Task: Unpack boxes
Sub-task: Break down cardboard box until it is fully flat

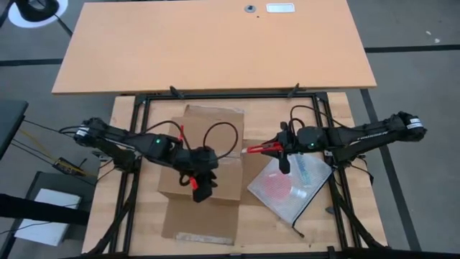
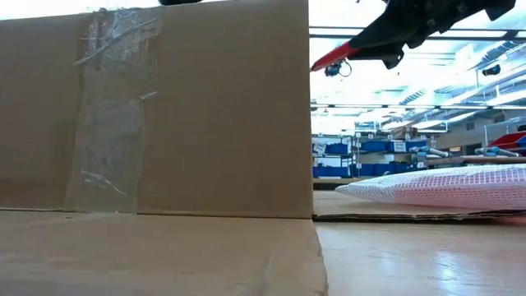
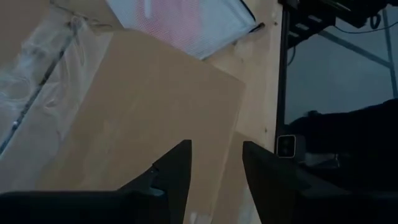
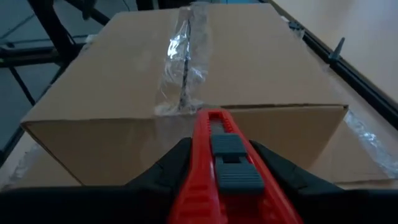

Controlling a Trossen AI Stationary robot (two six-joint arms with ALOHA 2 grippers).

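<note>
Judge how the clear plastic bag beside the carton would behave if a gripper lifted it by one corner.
The clear plastic bag would probably sag: thin mesh over pink contents. In the low view it lies low and slightly puffed, suggesting little weight. Its mesh surface may slip between fingers.

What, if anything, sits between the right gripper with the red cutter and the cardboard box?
Nothing visible. The right gripper holds the red cutter pointed at the box, with open space between the cutter's tip and the box. The clear bag lies on the table below that arm, not in the path.
</note>
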